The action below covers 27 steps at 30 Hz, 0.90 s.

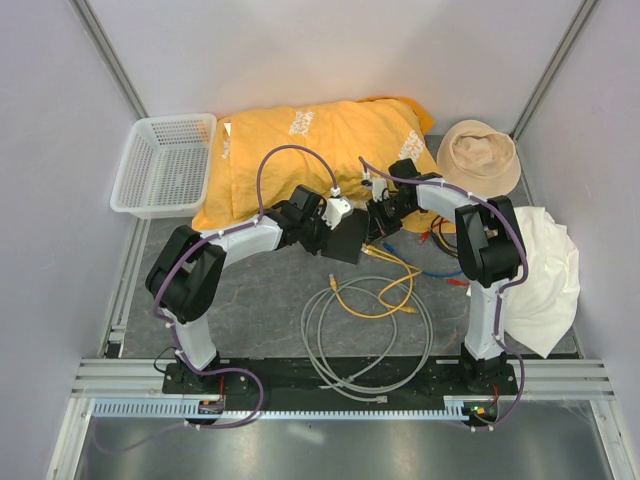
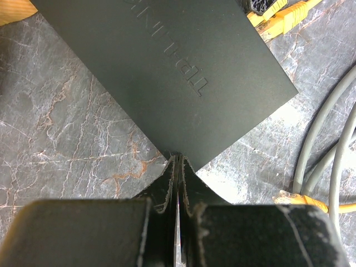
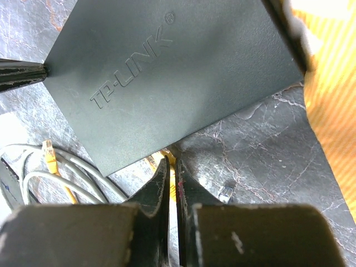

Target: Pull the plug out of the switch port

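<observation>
Centrally in the top view, the black switch (image 1: 345,240) lies on the grey marbled desk (image 1: 250,290), with both arms bent in over it from either side. The left hand (image 2: 177,161) is fully closed, its fingertips pressed together and touching one corner of the switch at the lower middle of its wrist view. The right hand (image 3: 173,164) sits at the switch's lower edge in its own view, its fingers drawn down to a thin slit with the yellow plug (image 3: 173,169) just beyond them, right where the plug meets the casing. A loose yellow connector (image 3: 50,153) and loops of grey cable (image 3: 83,172) lie at the lower left of that frame. An orange cloth (image 3: 334,111) fills its right edge.
</observation>
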Each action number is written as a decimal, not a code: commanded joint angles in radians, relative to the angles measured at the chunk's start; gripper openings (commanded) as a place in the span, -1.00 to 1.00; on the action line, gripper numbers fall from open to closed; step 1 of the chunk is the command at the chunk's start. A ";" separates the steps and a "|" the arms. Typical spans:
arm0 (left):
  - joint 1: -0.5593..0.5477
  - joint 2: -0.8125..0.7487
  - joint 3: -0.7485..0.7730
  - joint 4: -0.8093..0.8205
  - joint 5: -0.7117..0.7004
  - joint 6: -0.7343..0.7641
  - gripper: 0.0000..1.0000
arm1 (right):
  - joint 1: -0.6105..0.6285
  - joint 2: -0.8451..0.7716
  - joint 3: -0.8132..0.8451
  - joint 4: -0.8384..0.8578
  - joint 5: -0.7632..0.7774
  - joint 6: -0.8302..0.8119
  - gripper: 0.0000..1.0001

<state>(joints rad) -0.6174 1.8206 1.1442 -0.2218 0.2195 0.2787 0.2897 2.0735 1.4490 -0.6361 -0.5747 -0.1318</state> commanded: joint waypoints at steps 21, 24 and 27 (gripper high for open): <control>0.001 -0.109 -0.063 -0.088 0.024 -0.070 -0.97 | 0.065 0.194 0.186 -0.120 -0.016 -0.035 -0.03; 0.002 -0.083 -0.058 -0.079 0.034 -0.079 -0.97 | 0.055 0.183 0.179 -0.120 -0.022 -0.045 0.00; 0.001 -0.037 -0.032 -0.076 0.026 -0.087 -0.97 | 0.040 0.181 0.157 -0.120 -0.050 -0.037 0.02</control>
<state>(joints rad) -0.6174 1.7412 1.0882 -0.3096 0.2230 0.2279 0.3431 2.2074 1.6402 -0.7803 -0.6655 -0.1459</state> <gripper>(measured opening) 0.022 0.504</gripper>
